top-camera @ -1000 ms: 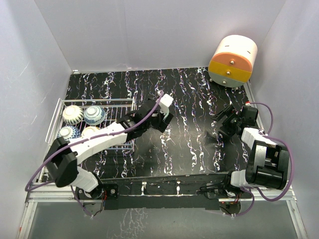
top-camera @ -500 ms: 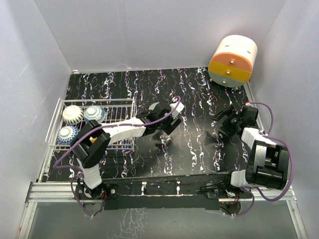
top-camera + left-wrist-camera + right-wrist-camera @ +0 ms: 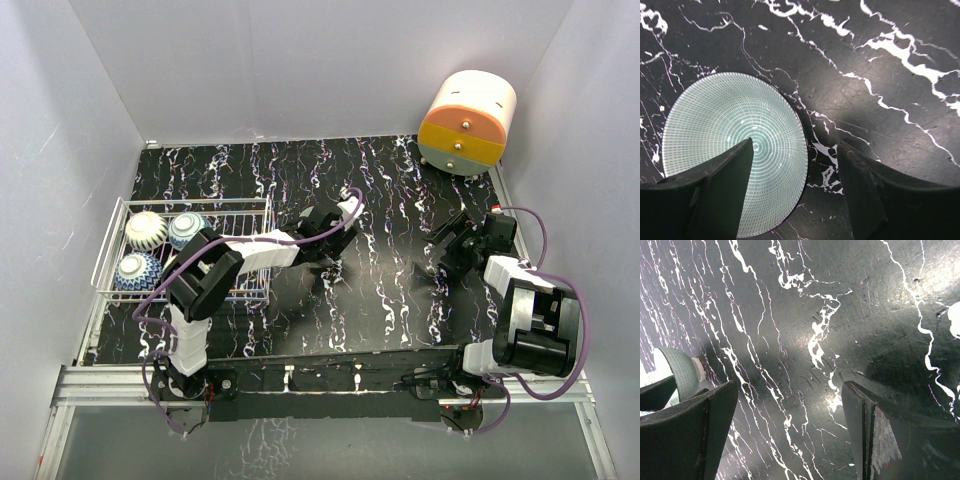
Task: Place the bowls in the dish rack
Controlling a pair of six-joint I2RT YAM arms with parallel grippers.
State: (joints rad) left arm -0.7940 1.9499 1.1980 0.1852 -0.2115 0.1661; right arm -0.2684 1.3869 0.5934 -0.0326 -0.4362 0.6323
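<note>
A teal bowl (image 3: pixel 730 130) with a ringed dash pattern inside sits on the black marbled table. My left gripper (image 3: pixel 795 145) is open right over it: one finger (image 3: pixel 720 190) is above the bowl's inside and the other finger (image 3: pixel 865 190) is outside its rim. In the top view the left gripper (image 3: pixel 327 255) hides most of this bowl. The bowl's edge shows at the left of the right wrist view (image 3: pixel 677 371). The dish rack (image 3: pixel 235 225) at the left holds three visible bowls (image 3: pixel 146 229). My right gripper (image 3: pixel 432 258) is open and empty above bare table (image 3: pixel 790 385).
A cream-and-orange cylindrical drawer unit (image 3: pixel 467 122) stands at the back right corner. White walls close the table in on three sides. My left arm lies across the rack's near right part.
My left gripper has come down over the teal bowl. The right arm has not moved.
</note>
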